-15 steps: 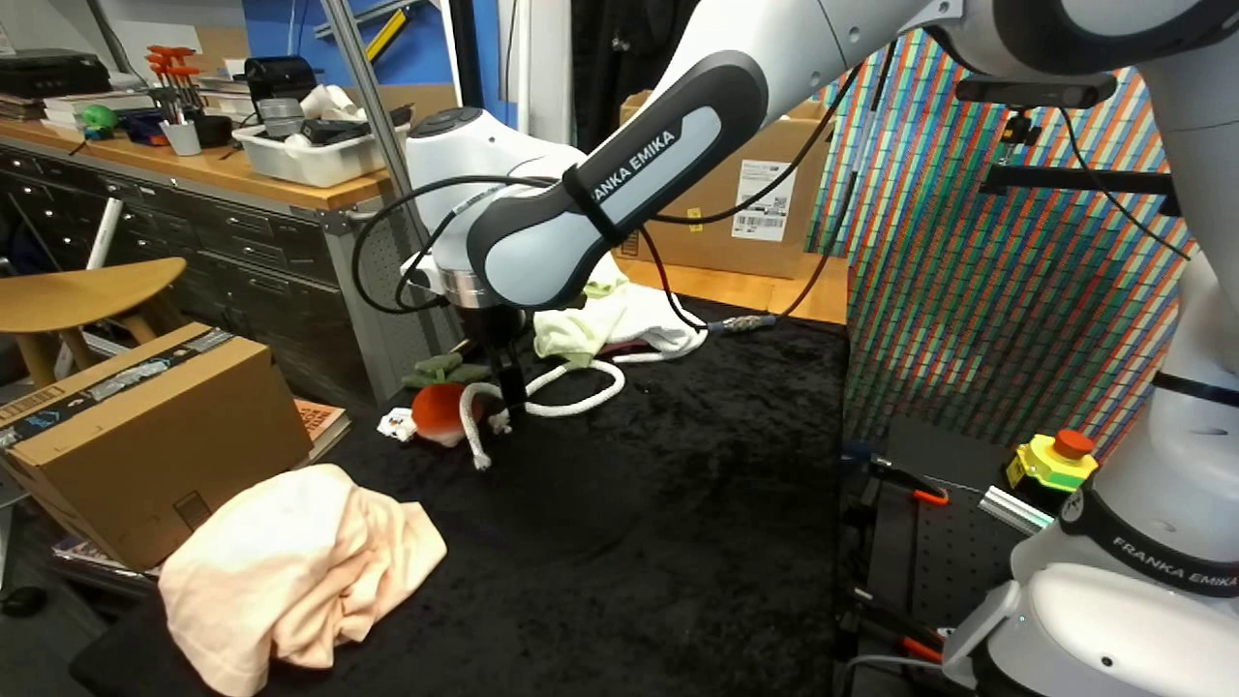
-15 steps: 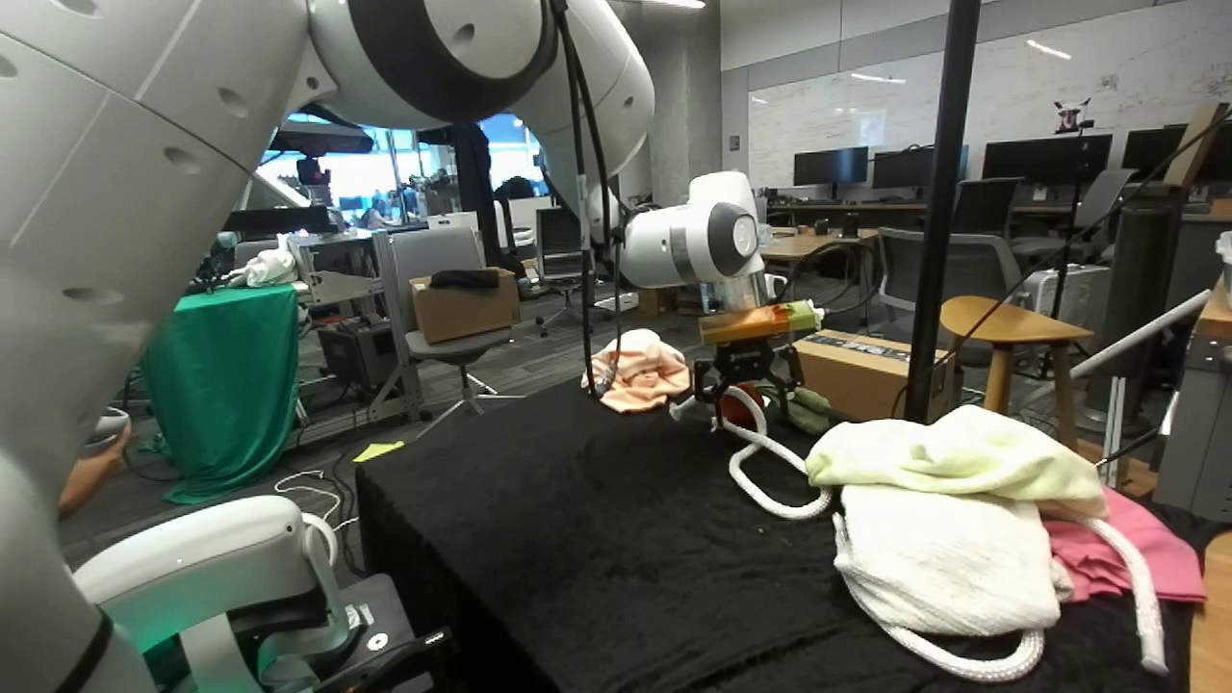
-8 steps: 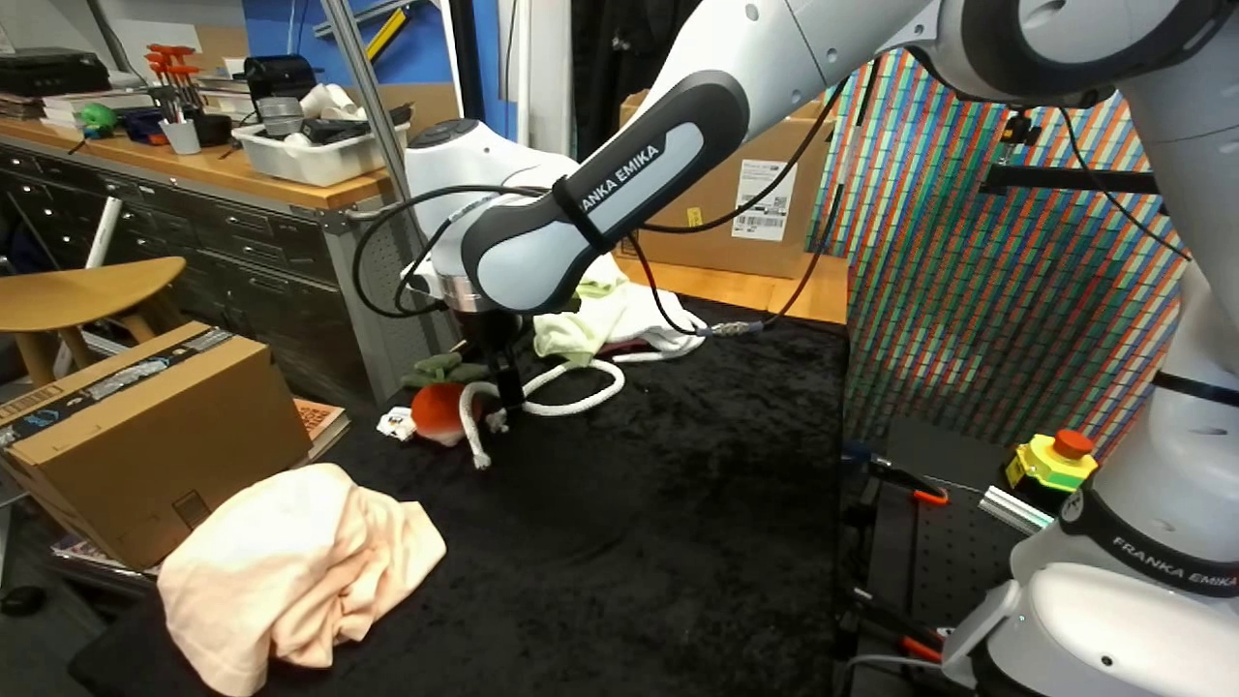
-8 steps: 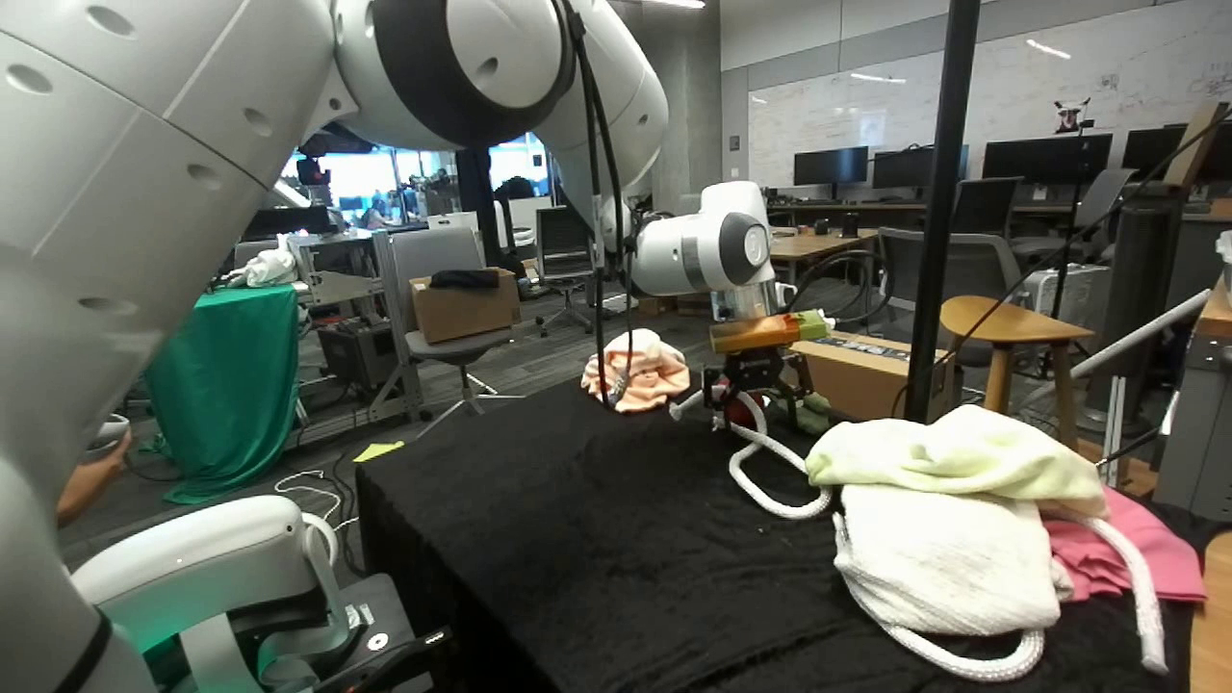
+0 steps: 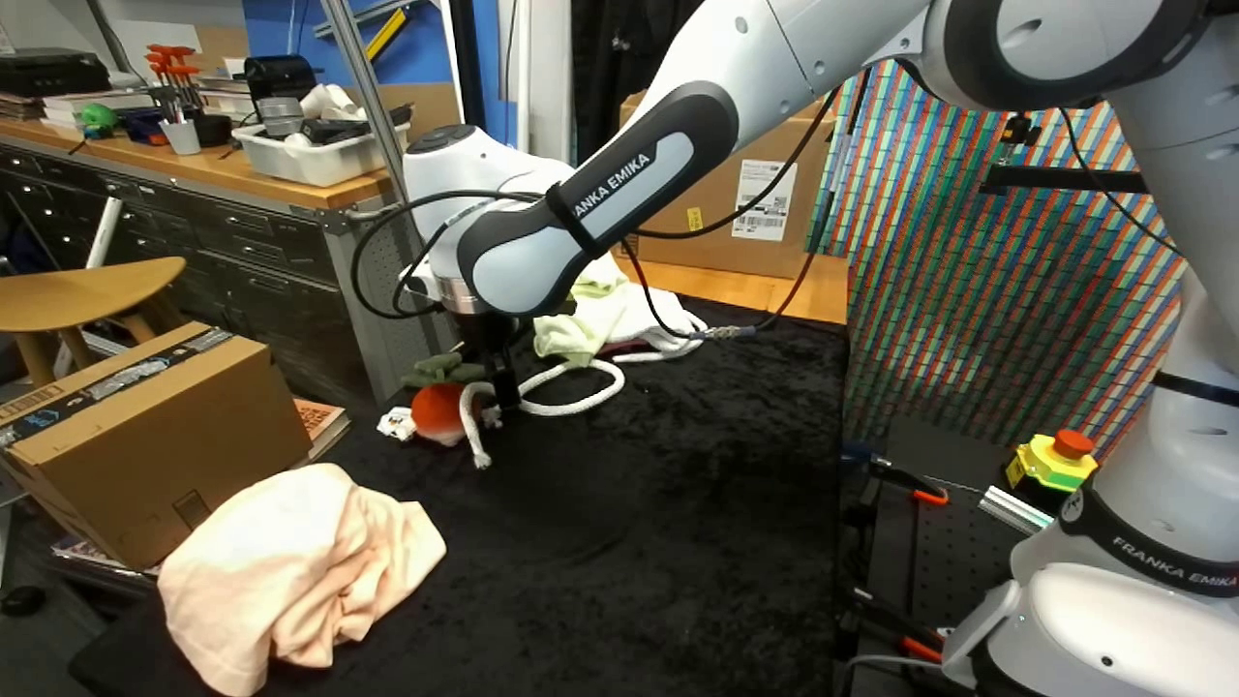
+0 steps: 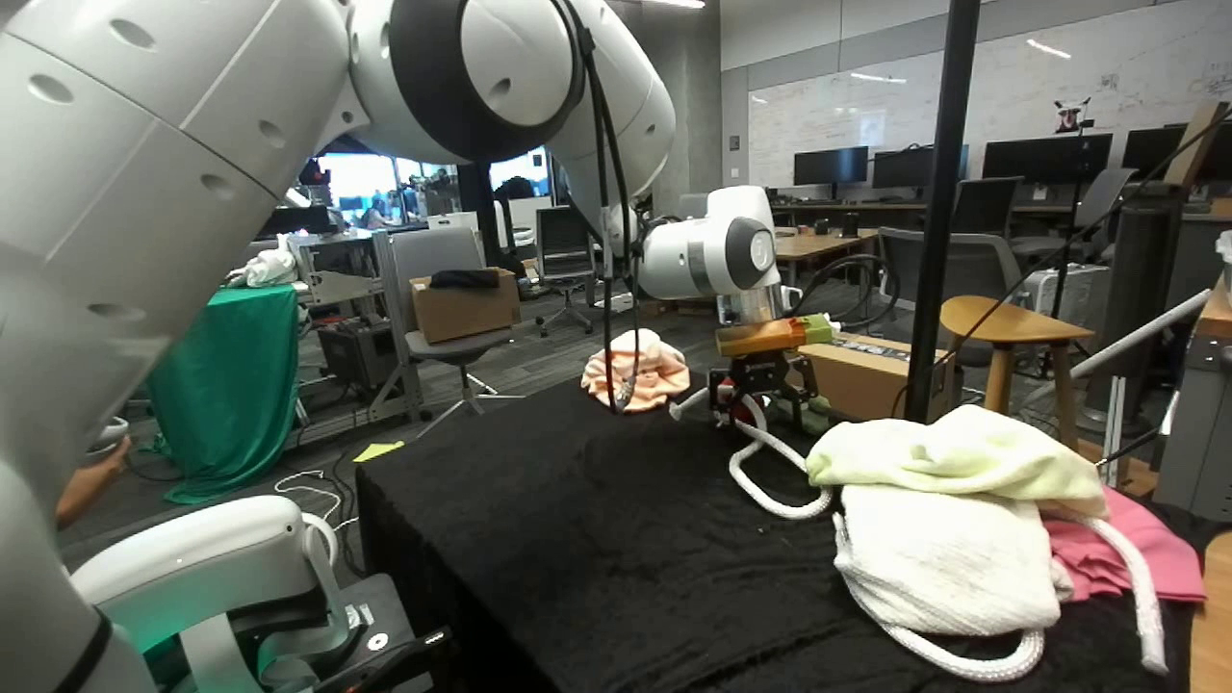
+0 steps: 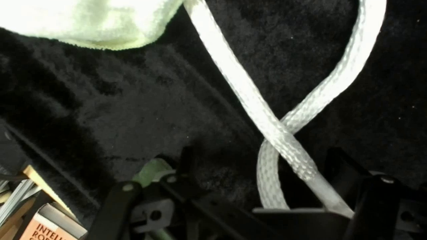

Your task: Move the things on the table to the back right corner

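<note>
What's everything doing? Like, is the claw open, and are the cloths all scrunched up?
Claw: open
White rope: looped, crossing itself
Peach cloth: crumpled
White cloth: bundled, partly covered
Pale yellow cloth: draped over the white cloth
Pink cloth: rumpled, partly covered
Red round object: partly hidden
Cardboard box by the peach cloth: taped shut

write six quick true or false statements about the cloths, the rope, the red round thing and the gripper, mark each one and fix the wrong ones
1. The yellowish cloth lies on top of the white cloth. True.
2. The gripper stands open near the red round object. True.
3. The red round object rests on the yellowish cloth. False: it lies apart from that cloth.
4. The white rope crosses itself in the wrist view. True.
5. All the cloths lie in one pile. False: the peach cloth lies apart from the others.
6. The pink cloth is topmost in the pile. False: the yellowish cloth is.
</note>
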You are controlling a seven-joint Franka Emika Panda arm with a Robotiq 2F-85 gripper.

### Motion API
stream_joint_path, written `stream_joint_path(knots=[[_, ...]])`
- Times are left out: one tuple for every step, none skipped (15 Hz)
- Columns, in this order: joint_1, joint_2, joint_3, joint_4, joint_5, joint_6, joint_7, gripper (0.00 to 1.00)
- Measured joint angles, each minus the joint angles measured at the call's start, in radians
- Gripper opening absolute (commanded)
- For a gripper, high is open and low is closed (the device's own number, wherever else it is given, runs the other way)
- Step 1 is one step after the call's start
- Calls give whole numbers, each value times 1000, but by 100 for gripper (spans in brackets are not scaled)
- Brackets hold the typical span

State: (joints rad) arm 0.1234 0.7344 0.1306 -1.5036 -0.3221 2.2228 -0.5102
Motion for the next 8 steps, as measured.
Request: stream_joint_path(knots=[[-1,1,0,3,0,-2,-1,69],[-2,2,0,5,0,-4,-2,64],[-3,2,0,7,0,-5,-3,61],[-4,2,0,8,0,-8,-4,54],[-4,2,0,9,0,-11,-5,47],[-4,2,0,11,0,-15,-6,43],[-5,2,0,12,0,-17,-7,40],[-5,3,0,14,1,-19,-7,34]])
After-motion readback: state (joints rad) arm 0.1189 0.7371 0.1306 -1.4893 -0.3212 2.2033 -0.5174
